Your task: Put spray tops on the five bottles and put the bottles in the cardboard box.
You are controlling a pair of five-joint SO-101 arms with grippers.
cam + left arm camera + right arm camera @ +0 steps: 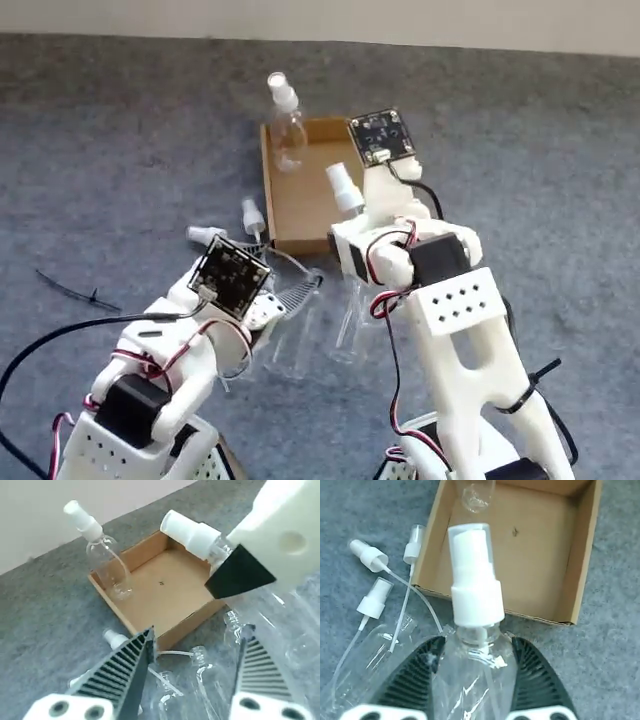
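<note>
My right gripper [479, 642] is shut on a clear bottle [470, 670] that wears a white spray top [474, 592], held just short of the cardboard box [582, 570]. In the high view this held bottle [345, 190] hangs over the near edge of the box [266, 185]. Another capped bottle [286, 130] stands in the box's far left corner. My left gripper [198, 635] is open and high over uncapped bottles [202, 662] lying on the carpet. Three loose spray tops [367, 555] with thin tubes lie left of the box.
Grey carpet covers the table. More bare bottles [300, 325] lie between the two arms, close to the box's near side. A black cable tie [75, 292] lies at the far left. The right arm's body [280, 525] is close beside my left gripper.
</note>
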